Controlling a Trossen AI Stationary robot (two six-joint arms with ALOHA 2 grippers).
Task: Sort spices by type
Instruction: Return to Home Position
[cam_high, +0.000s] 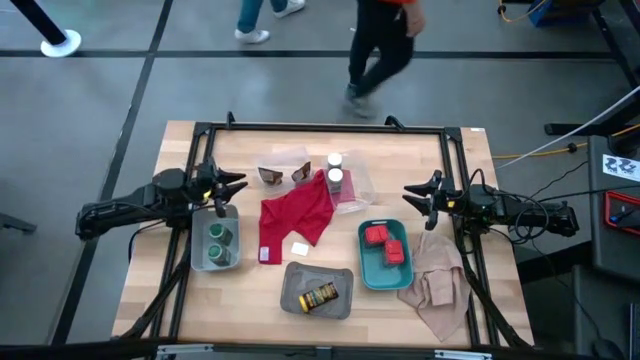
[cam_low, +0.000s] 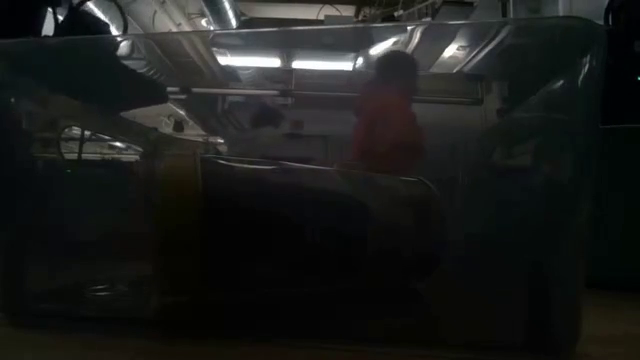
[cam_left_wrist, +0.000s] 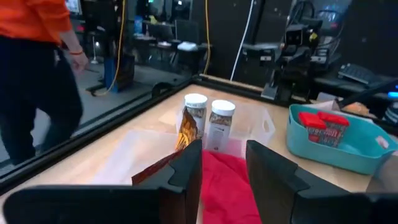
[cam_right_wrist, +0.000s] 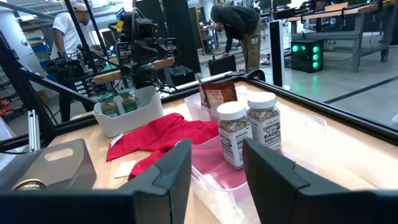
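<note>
Both arms hang at the sides of the bench. The left gripper is near the pale bin and the right gripper is near the teal bin; each has its fingers spread and carries nothing. The spices lie in groups. The two green-lidded jars stand in the pale bin, the red tins sit together in the teal bin, and the yellow-labelled jar lies on its side in the grey tray. The two white-capped bottles stand upright and touching in a clear tray, and the brown packets are in the clear tray beside it. A red cloth lies between the trays. I judge that the bottles are light, hard and smooth, and quite tall, so they may tip. The best hold would be across the body just under the cap, with an approach from the outer side, because the two bottles leave no room between them. The tins look stiff and flat-sided, so they should be easy to pinch across two opposite faces. The packets seem soft and thin and would bend, so the upper edge is the best place to take them. The jar on its side can roll, and it should be held across its width.
</note>
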